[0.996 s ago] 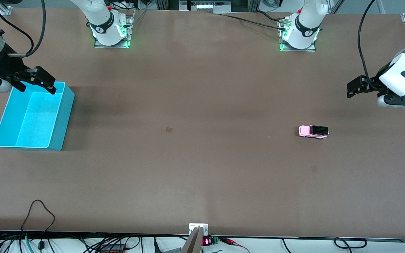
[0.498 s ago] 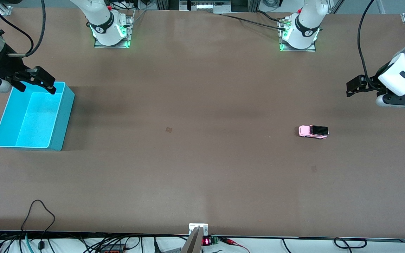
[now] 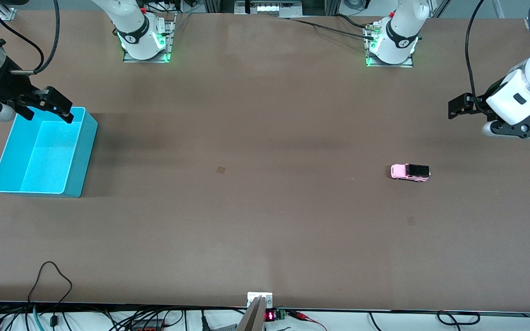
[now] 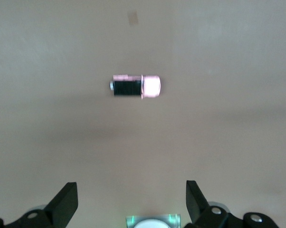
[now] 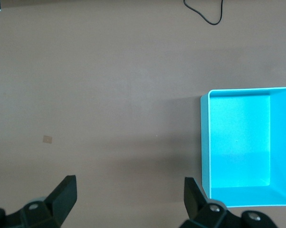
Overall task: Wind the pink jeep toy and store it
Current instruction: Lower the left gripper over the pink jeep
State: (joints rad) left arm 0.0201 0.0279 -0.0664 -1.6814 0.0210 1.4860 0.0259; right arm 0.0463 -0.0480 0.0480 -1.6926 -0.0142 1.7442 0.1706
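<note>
The tiny light-pink plastic jeep toy (image 3: 410,172) is sitting on the brown counter (image 3: 265,207), toward the left arm's end. The left hand (image 4: 131,199), wide open and empty, is being held above the counter near it and should be centred across the body. The right hand (image 5: 129,197), open and empty, is waiting over the cyan bin (image 3: 78,156).

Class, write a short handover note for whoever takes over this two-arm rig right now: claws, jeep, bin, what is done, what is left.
Left claw: open, empty, up over the table at its own arm's end.
Right claw: open, empty, waiting over the cyan bin's rim.
Pink jeep toy: on its wheels on the table, untouched.
Bin: empty.
Done: nothing.
Left: grasp, wind, store the jeep in the bin.
</note>
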